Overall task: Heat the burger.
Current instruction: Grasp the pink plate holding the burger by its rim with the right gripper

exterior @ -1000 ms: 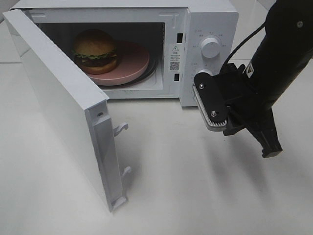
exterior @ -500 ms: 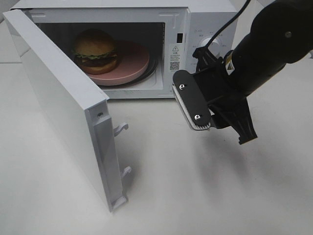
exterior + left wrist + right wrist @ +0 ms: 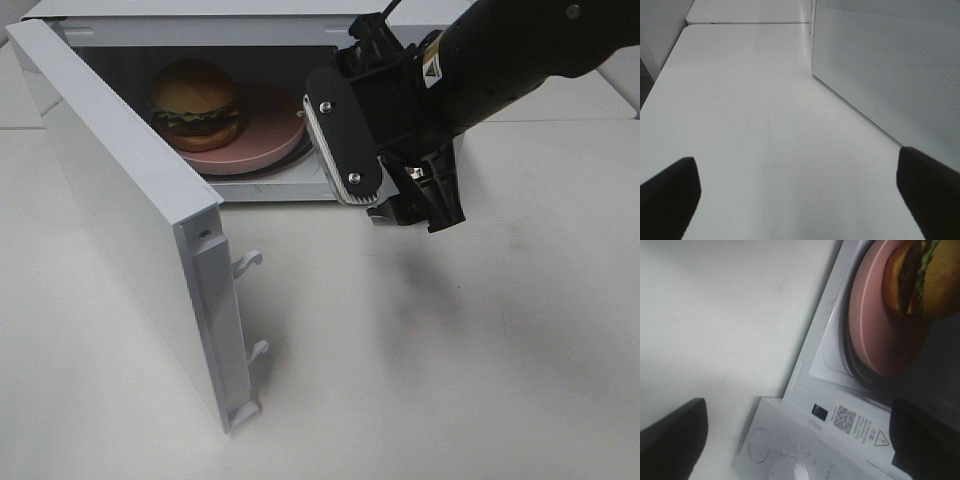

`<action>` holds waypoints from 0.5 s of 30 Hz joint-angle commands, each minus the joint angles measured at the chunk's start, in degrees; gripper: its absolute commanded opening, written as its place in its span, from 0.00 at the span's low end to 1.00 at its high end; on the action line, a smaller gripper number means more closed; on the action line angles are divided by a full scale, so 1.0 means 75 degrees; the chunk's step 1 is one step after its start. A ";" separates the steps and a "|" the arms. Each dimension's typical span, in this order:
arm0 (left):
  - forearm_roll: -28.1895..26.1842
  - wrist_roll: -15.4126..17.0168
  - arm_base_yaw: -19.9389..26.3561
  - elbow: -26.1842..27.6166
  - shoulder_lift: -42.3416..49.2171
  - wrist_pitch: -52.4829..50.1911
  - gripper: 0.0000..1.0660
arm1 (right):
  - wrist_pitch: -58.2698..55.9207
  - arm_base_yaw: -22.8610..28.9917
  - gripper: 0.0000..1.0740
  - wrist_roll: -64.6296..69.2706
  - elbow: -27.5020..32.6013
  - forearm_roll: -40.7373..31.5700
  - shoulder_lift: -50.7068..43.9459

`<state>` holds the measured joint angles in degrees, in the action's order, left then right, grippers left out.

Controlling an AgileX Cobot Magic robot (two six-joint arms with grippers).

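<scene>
The burger (image 3: 195,103) sits on a pink plate (image 3: 268,128) inside the open microwave (image 3: 215,15), toward the left of the cavity. My right gripper (image 3: 390,185) hangs in front of the microwave's control panel and the right edge of the opening, open and holding nothing. In the right wrist view the burger (image 3: 930,280) and pink plate (image 3: 880,325) lie beyond the wide-apart fingertips (image 3: 670,435). The left gripper (image 3: 799,200) is outside the exterior high view. Its wrist view shows it open over bare table.
The microwave door (image 3: 120,200) stands swung out to the left, with its latch hooks (image 3: 247,263) facing the table's middle. A white dotted microwave panel (image 3: 890,65) fills one side of the left wrist view. A control knob (image 3: 785,470) shows in the right wrist view.
My right gripper has moved left and farther back, from beside the control panel to the edge of the opening. Its jaws have gone from shut to wide apart. The burger has not moved.
</scene>
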<state>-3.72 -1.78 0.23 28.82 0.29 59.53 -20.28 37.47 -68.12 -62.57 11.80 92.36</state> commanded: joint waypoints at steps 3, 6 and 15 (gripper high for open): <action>-0.0031 0.0069 0.0015 -0.0031 0.0145 -0.0015 0.94 | 0.0092 0.0107 0.86 -0.0053 -0.0229 0.0038 0.0290; -0.0031 0.0069 0.0015 -0.0031 0.0145 -0.0015 0.94 | 0.0214 0.0122 0.85 -0.0099 -0.0550 0.0038 0.0680; -0.0031 0.0069 0.0015 -0.0031 0.0145 -0.0015 0.94 | 0.0489 0.0122 0.83 -0.0092 -0.1383 0.0038 0.1551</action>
<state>-3.72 -1.78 0.23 28.82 0.29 59.53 -17.19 38.10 -68.41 -71.05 11.80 102.27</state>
